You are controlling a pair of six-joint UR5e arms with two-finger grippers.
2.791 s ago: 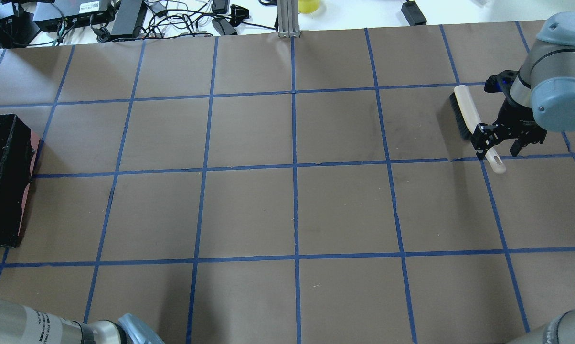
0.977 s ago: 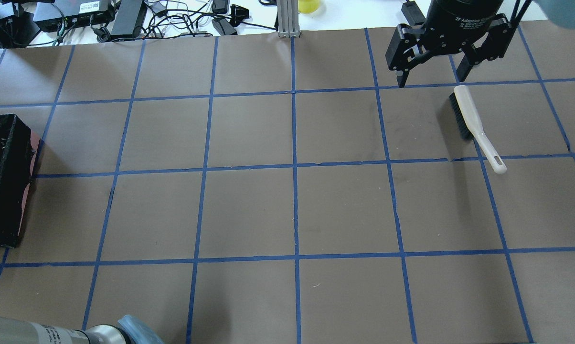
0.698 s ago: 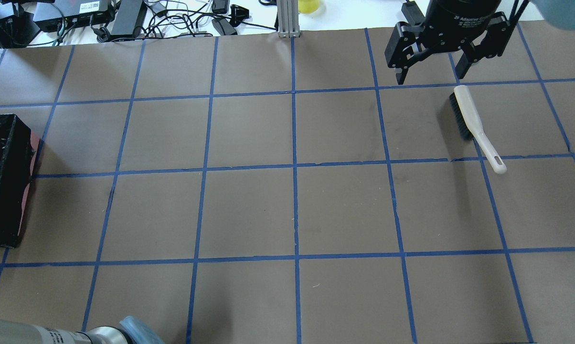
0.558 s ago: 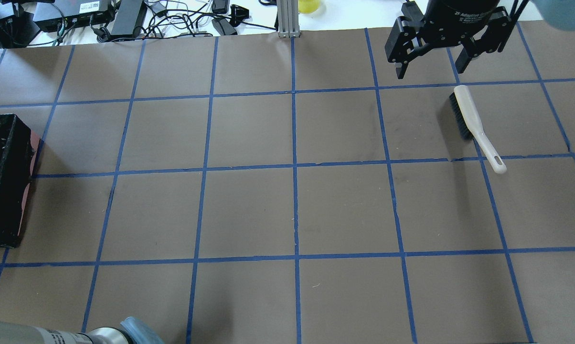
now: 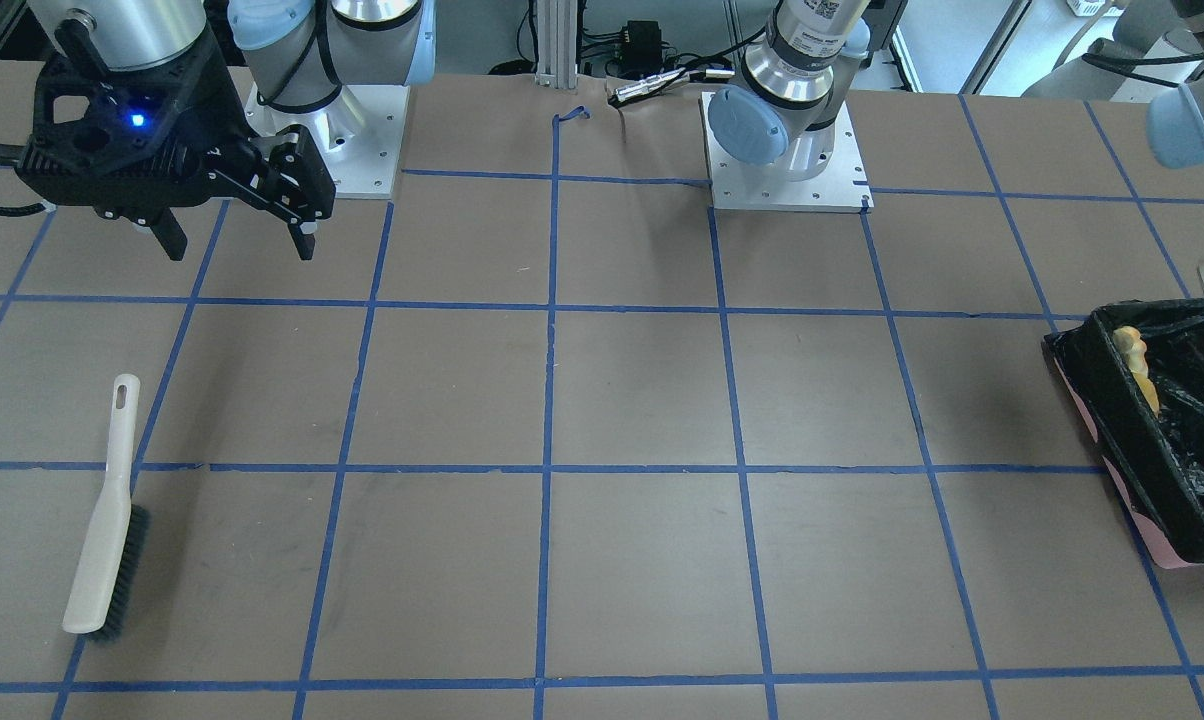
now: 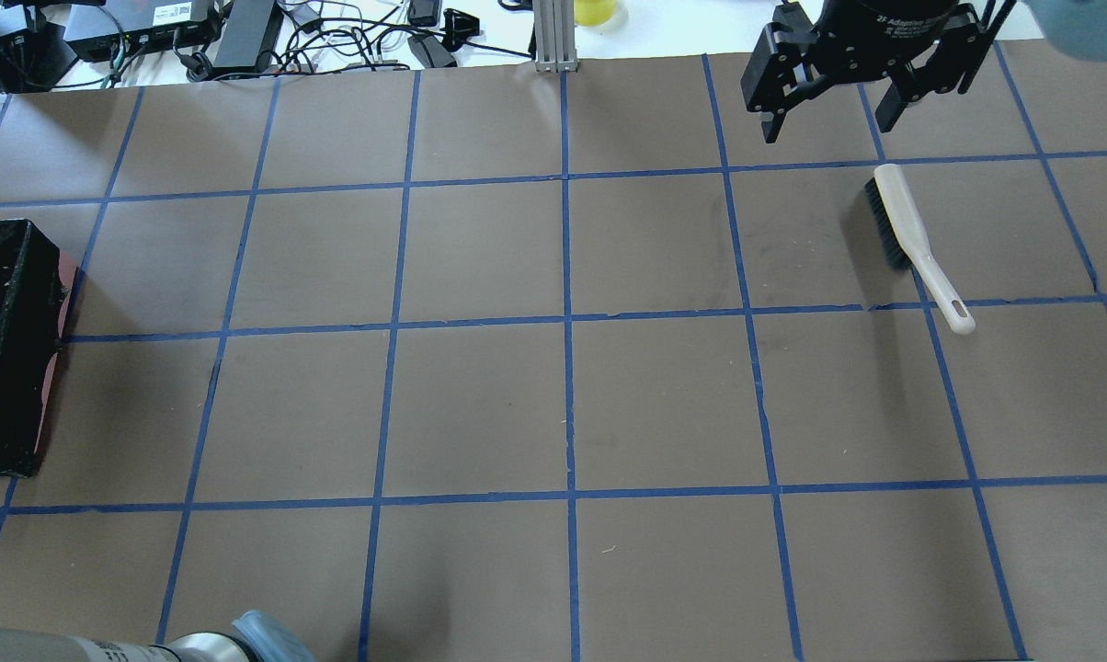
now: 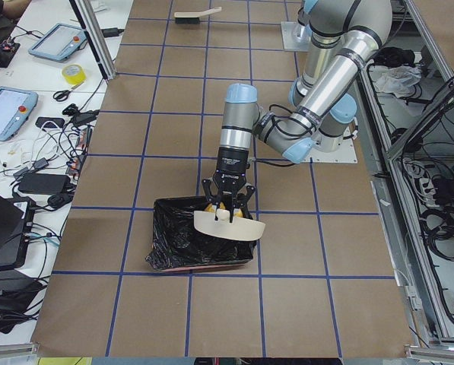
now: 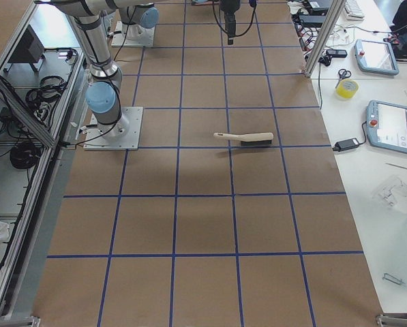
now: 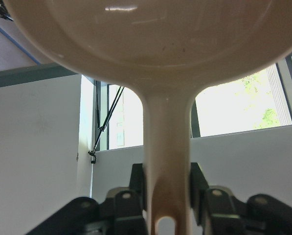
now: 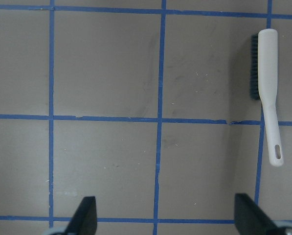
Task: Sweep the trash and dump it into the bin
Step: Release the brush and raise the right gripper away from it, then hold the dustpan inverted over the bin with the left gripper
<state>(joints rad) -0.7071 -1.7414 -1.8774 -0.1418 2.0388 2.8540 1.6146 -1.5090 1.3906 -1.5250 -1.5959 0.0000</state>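
- Trash [image 5: 1133,362]: one pale golden lump shows inside the bin [image 6: 40,322]. The other pieces can't be told apart.
- Bin sits at the table's left end, at the overhead view's left edge and partly cut off. It is a pink box with a crinkled black liner. The opening faces up, and the long axis runs from the robot's side toward the far side.
- Left gripper [image 9: 166,190] is clamped on the dustpan [image 7: 230,226] handle, with its fingers [image 9: 136,182] on either side. The handle points up and the beige pan hangs over the bin. I can't tell whether anything is in the pan.
- Table [image 6: 480,257] is covered in brown paper marked into large squares with blue tape.
- Bench beyond the far edge is white and holds cables, power bricks and an aluminium post. The side views show touchscreen pendants, a yellow tape roll and scissors.
- Brush [image 6: 912,241] lies flat on the right, well apart from the bin. Its long axis is diagonal, with the bristle head toward the far side and the handle tip toward the robot.
- Right gripper [image 6: 827,131] is raised above the far edge, near the brush head. Its jaws are spread wide and hold nothing.
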